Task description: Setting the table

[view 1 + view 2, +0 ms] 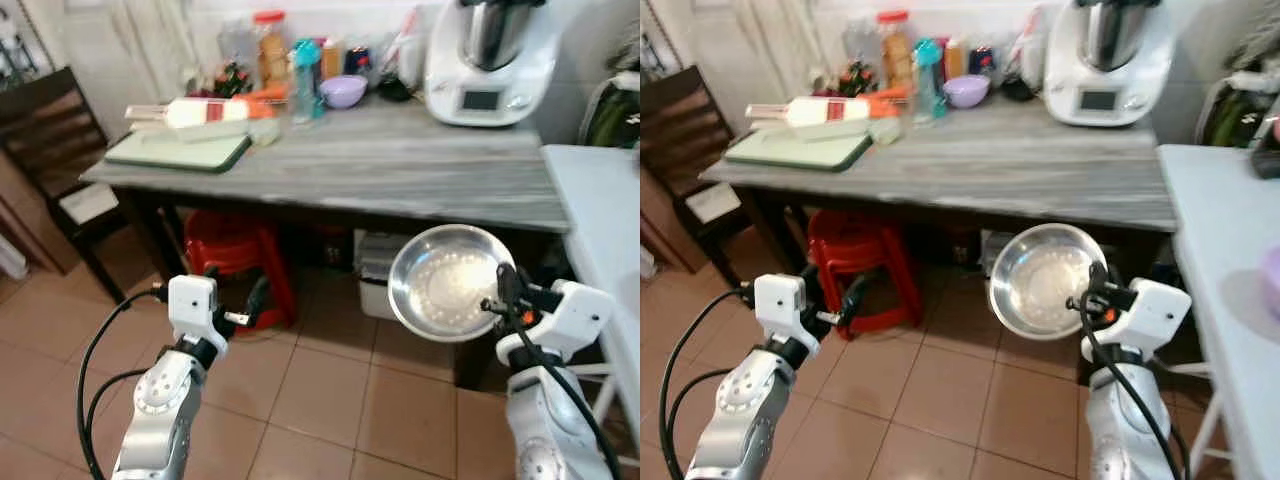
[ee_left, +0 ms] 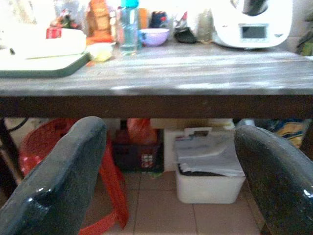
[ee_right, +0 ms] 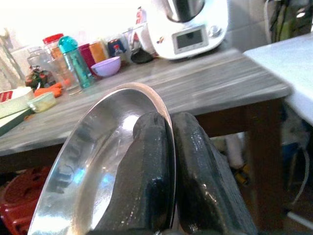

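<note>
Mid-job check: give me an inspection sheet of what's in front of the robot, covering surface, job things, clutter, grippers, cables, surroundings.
Surface: grey table, front part mostly bare.
Job's things: steel bowl, held tilted below the table edge, above the floor.
Clutter: cutting board, bottles, purple bowl, white appliance, all but the board toward the back.
Grippers: right gripper shut on the bowl's rim; left gripper open, holding nothing, facing under the table.
Cables: black cables along both arms.
Surroundings: red stool and white bin under table; tiled floor; dark chair; white table.
</note>
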{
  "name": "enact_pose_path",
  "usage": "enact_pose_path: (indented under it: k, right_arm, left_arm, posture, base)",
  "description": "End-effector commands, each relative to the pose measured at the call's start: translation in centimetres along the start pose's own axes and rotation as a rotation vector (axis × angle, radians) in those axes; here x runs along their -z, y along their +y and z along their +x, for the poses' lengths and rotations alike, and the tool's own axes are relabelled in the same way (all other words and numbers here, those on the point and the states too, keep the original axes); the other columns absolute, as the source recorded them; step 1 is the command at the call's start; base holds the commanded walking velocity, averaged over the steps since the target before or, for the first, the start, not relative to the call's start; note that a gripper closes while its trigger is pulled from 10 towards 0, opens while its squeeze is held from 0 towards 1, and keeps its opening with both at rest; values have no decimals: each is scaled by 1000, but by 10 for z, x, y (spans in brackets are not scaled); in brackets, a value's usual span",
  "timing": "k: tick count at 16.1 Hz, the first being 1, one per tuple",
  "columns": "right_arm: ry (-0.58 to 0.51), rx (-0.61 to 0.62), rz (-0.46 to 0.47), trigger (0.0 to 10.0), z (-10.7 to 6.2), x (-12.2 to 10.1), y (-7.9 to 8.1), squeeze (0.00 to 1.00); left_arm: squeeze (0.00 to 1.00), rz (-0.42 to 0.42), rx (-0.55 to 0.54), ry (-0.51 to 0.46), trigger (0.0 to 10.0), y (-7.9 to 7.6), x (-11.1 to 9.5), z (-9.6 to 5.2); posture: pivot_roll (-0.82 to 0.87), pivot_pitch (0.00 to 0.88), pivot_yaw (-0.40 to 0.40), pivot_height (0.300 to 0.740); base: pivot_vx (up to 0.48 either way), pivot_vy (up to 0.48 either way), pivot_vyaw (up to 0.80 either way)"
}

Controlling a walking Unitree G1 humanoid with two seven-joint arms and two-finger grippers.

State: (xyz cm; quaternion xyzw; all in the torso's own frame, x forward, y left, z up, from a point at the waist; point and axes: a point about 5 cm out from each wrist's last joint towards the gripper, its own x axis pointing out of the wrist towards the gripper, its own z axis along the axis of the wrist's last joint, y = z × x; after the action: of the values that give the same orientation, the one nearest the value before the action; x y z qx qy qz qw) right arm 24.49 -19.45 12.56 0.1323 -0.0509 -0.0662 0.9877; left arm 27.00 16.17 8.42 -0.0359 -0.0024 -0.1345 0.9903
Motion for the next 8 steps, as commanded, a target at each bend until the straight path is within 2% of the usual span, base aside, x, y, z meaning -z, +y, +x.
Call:
enact_pose_path:
  k: [1,8]
  right_arm:
    - [-16,-33,8,10000,3,-2,10,0]
    - [-18,-30,14,10000,5,-1,12,0]
  left_arm:
    - [0,18,-4,-7,10000,5,-4,1]
    - [0,19,18,-8,10000,2,-4,3]
  posture:
    - [-48,0,69,740]
    - [-48,0,76,740]
  base:
    - [401,0,0]
    - [469,0,0]
